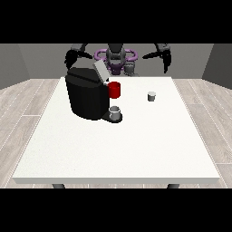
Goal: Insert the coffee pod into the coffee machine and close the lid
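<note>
A small grey coffee pod (152,96) stands upright on the white surface (118,149), well apart to the view's right of the black coffee machine (87,96), whose grey lid (101,71) is tilted up open

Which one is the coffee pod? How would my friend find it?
Find the big black coffee machine on the white table. Look toward the view's right: the coffee pod is the tiny pale cup standing alone, unlike the red pod holder on the machine.
</note>
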